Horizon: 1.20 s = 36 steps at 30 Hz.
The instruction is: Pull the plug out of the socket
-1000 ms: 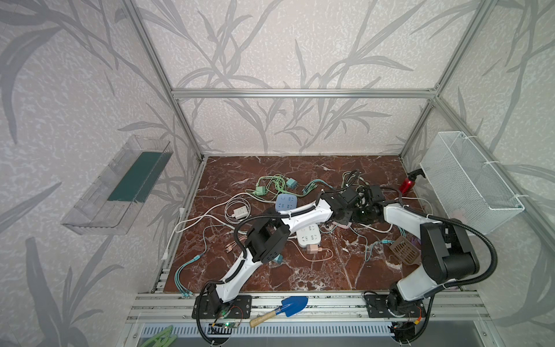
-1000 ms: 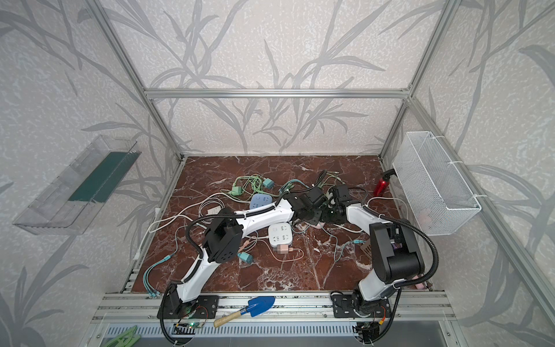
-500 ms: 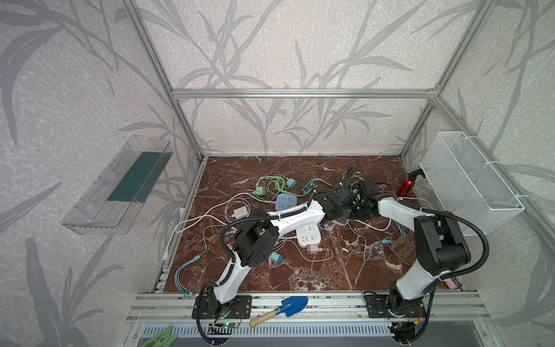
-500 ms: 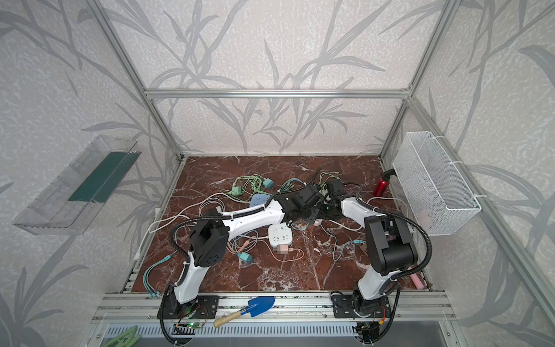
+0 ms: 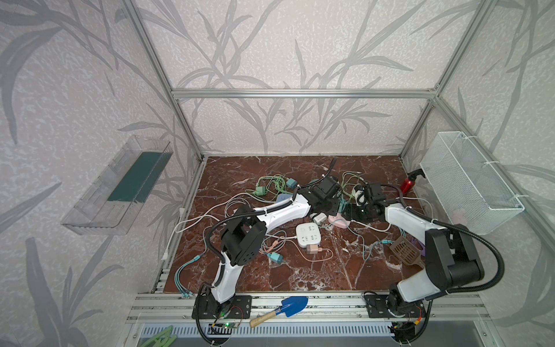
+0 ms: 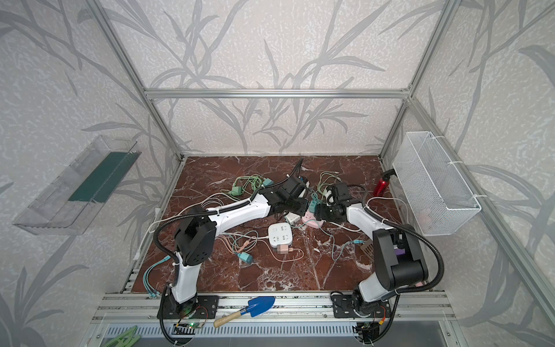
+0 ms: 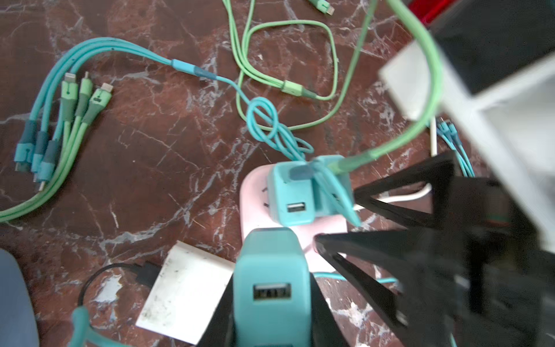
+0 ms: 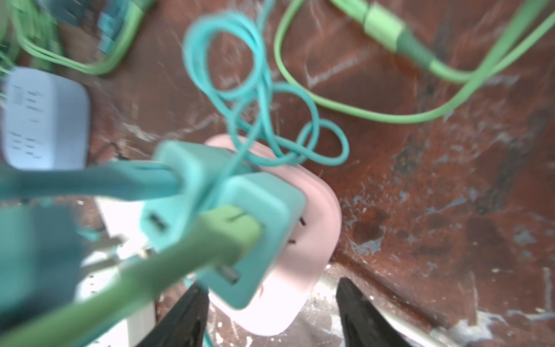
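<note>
Red marble tabletop (image 5: pixel 270 270); arms (image 5: pixel 279 210) converge mid-table.
Left gripper (image 7: pixel 271 303) clamps teal square plug (image 7: pixel 271 258); right gripper (image 8: pixel 270 285) parted astride pink rounded socket (image 8: pixel 312 210).

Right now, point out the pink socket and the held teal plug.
pink socket (image 7: pixel 253 210): left wrist view, bare top face.
held teal plug (image 7: pixel 271 264): left wrist view, front face.

leaf-patterned walls (image 5: pixel 300 45) around a red marble floor (image 5: pixel 300 270).

The left arm (image 5: pixel 285 211) and right arm (image 5: pixel 405 217) are white with big black joints, ribbed black cables (image 5: pixel 500 264), black fingers (image 8: pixel 359 315).
</note>
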{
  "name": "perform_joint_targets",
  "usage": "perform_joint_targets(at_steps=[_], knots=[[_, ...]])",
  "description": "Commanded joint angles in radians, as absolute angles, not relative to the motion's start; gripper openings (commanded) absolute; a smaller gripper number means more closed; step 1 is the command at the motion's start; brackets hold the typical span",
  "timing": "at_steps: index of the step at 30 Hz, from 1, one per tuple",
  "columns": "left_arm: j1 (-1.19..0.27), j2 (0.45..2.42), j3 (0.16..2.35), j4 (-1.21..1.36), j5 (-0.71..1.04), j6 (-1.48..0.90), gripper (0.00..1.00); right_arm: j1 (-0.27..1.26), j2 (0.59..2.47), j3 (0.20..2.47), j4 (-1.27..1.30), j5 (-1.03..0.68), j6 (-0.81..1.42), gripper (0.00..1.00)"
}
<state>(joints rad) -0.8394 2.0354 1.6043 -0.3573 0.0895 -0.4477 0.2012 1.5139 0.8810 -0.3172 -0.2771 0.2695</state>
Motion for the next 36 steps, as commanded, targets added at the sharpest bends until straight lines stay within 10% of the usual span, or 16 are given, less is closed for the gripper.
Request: perform_joint_targets(at_steps=[1,36], knots=[[-0.806,1.970,1.539,-0.252,0.171,-0.508,0.06,0.194,1.459,0.862,-0.280,-0.293,0.219,0.72],[-0.684,2.092,1.695,-0.465,0.402,-0.499,0.64,0.117,1.619,0.957,-0.251,-0.477,-0.512,0.67]])
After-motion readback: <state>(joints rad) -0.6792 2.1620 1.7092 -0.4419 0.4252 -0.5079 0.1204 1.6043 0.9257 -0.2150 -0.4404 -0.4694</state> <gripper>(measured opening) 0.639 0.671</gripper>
